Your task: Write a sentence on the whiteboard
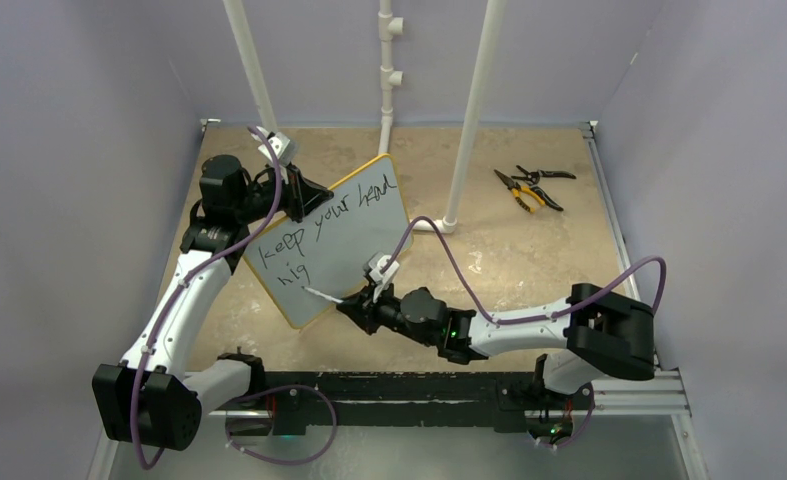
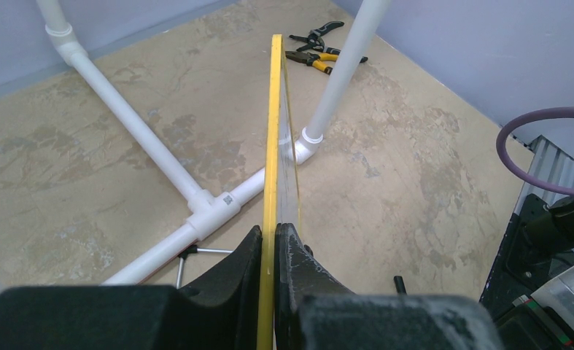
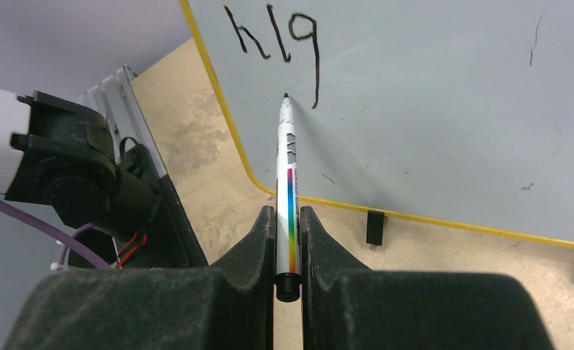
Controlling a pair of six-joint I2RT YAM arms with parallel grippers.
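Note:
The whiteboard (image 1: 354,250), pale grey with a yellow frame, stands tilted at the table's left middle. The sentence (image 1: 324,222) in black marker reads "keep your head" with "hig" below it. My left gripper (image 1: 294,200) is shut on the board's upper left edge; in the left wrist view its fingers (image 2: 298,255) clamp the yellow frame (image 2: 273,131). My right gripper (image 1: 354,305) is shut on a white marker (image 1: 321,294) with a rainbow stripe. In the right wrist view the marker (image 3: 288,182) points its tip at the board (image 3: 429,109), just left of the "g" tail of "hig" (image 3: 273,40).
White PVC pipes (image 1: 466,110) rise behind the board, and their base joints (image 2: 211,208) lie on the table. Pliers and cutters (image 1: 531,187) lie at the back right, also in the left wrist view (image 2: 313,51). The board's black feet (image 3: 375,227) rest on the beige tabletop.

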